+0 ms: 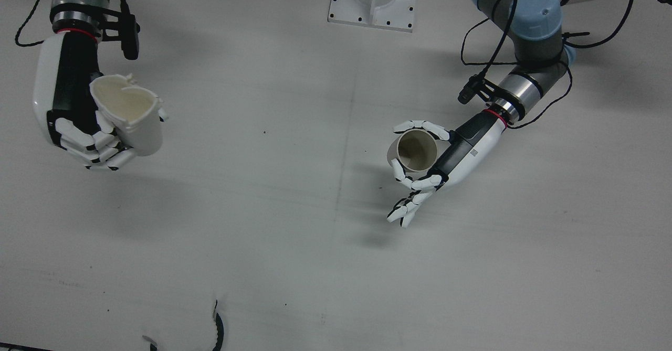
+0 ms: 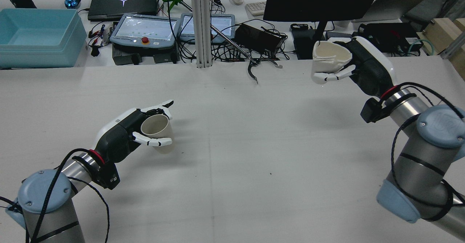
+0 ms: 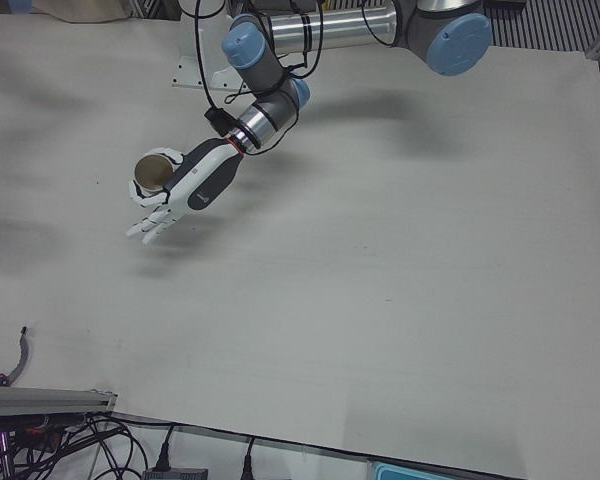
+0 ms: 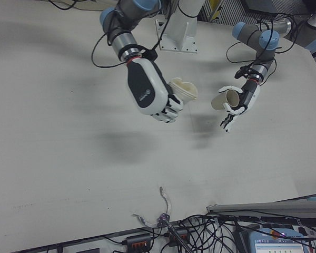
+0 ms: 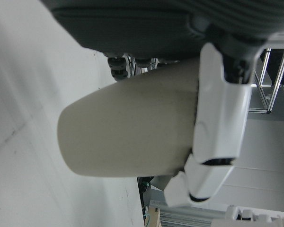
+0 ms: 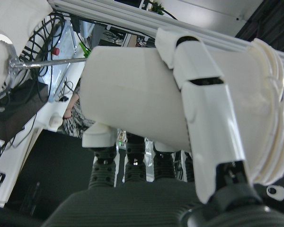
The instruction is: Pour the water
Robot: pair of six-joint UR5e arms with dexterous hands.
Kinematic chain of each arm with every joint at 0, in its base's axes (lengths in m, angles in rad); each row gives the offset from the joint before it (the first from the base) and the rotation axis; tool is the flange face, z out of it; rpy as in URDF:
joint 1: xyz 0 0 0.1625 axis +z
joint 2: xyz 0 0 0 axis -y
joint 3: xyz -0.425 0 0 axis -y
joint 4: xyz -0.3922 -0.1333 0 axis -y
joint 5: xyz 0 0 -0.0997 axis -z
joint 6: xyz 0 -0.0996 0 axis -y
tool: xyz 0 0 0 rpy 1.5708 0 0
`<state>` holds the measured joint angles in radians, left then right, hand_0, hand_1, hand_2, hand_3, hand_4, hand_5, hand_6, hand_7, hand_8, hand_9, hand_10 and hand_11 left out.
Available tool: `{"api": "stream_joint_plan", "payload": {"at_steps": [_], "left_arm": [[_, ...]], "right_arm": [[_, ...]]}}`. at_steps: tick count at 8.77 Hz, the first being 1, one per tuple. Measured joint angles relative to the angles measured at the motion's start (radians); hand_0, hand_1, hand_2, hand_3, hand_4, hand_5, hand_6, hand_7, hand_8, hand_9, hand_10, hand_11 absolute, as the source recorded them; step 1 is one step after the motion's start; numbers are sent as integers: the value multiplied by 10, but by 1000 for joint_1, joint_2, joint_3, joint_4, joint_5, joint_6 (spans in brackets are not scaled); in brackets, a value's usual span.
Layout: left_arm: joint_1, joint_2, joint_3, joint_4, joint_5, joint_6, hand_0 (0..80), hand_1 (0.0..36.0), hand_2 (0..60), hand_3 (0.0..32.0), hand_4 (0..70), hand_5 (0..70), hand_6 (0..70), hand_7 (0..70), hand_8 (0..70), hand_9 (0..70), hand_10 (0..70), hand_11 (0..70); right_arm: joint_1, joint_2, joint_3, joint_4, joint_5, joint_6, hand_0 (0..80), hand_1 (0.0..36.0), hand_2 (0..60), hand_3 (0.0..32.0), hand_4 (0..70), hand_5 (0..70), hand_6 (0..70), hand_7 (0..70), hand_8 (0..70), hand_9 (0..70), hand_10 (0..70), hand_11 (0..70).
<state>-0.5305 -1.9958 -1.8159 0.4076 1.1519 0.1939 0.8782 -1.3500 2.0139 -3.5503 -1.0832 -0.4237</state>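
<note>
The right hand (image 1: 86, 125) is closed around a white, squashed-rimmed plastic cup (image 1: 131, 112), holding it raised well above the pale grey tabletop (image 1: 294, 246) on the robot's right side. Well apart from it, the left hand (image 1: 441, 157) grips a beige paper cup (image 1: 415, 151) upright, low over the tabletop, with some fingers (image 1: 407, 206) spread free below the cup. Both cups' mouths face up; their insides look empty.

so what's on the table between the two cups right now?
Nothing: bare tabletop between the squashed white cup in the right hand and the paper cup in the left hand, per front view.
</note>
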Motion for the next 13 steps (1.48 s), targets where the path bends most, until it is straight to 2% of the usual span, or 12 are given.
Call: {"api": "stream_joint_plan", "payload": {"at_steps": [1, 2, 3, 5, 6, 7, 8, 9, 10, 11, 12, 13], "left_arm": [[-24, 94, -13, -58, 3, -18, 668, 360, 600, 0, 506, 700, 51, 100, 4, 6, 52, 103], [-61, 176, -18, -116, 16, -31, 647, 360, 600, 0, 496, 700, 53, 102, 2, 6, 51, 101], [-109, 239, -18, -164, 39, -38, 641, 360, 600, 0, 489, 700, 53, 102, 2, 6, 51, 100], [-218, 316, -15, -226, 92, -36, 642, 360, 600, 0, 451, 700, 41, 91, 3, 4, 47, 95], [-251, 339, -16, -243, 108, -33, 648, 360, 600, 0, 435, 700, 35, 86, 4, 3, 47, 94], [-268, 359, -16, -254, 115, -27, 640, 360, 578, 0, 413, 700, 29, 80, 4, 2, 47, 94], [-279, 369, -16, -260, 118, -9, 633, 356, 553, 0, 396, 700, 25, 77, 4, 1, 46, 93], [-286, 378, -11, -283, 119, 30, 628, 308, 383, 0, 394, 700, 20, 73, 4, 0, 43, 86], [-287, 396, 0, -323, 118, 82, 635, 288, 286, 0, 389, 700, 15, 69, 5, 0, 38, 79], [-287, 415, 15, -360, 115, 133, 638, 286, 263, 0, 373, 700, 10, 66, 6, 0, 35, 74], [-287, 425, 31, -390, 112, 176, 632, 276, 224, 0, 357, 700, 7, 63, 5, 0, 33, 71], [-286, 434, 59, -425, 110, 208, 638, 279, 226, 0, 365, 700, 11, 65, 5, 0, 32, 70]], "right_arm": [[105, -75, -6, 64, -53, 83, 800, 360, 600, 0, 316, 605, 558, 560, 436, 529, 549, 700], [212, -124, -41, 110, -126, 130, 800, 360, 600, 0, 293, 590, 547, 556, 447, 545, 556, 700], [292, -152, -117, 184, -195, 157, 800, 360, 600, 0, 324, 623, 567, 580, 460, 557, 537, 700], [357, -178, -397, 433, -272, 241, 800, 360, 600, 0, 313, 620, 561, 576, 464, 560, 536, 700], [364, -179, -540, 534, -282, 268, 800, 360, 515, 0, 310, 576, 538, 550, 439, 529, 495, 700], [365, -176, -670, 610, -284, 280, 777, 255, 72, 0, 272, 400, 324, 359, 254, 277, 223, 345], [366, -169, -756, 656, -285, 286, 636, 167, 0, 86, 146, 189, 100, 127, 86, 33, 18, 41], [369, -164, -802, 684, -288, 292, 593, 119, 0, 248, 25, 84, 21, 27, 32, 0, 0, 0], [372, -161, -812, 697, -292, 300, 535, 62, 0, 320, 0, 46, 0, 0, 16, 0, 0, 0], [377, -162, -805, 701, -295, 306, 484, 0, 0, 320, 0, 26, 0, 0, 4, 0, 0, 0], [381, -165, -794, 703, -299, 310, 478, 0, 0, 320, 0, 37, 0, 0, 5, 0, 0, 0], [380, -169, -786, 703, -300, 314, 497, 11, 0, 320, 0, 39, 0, 0, 11, 0, 0, 0]]}}
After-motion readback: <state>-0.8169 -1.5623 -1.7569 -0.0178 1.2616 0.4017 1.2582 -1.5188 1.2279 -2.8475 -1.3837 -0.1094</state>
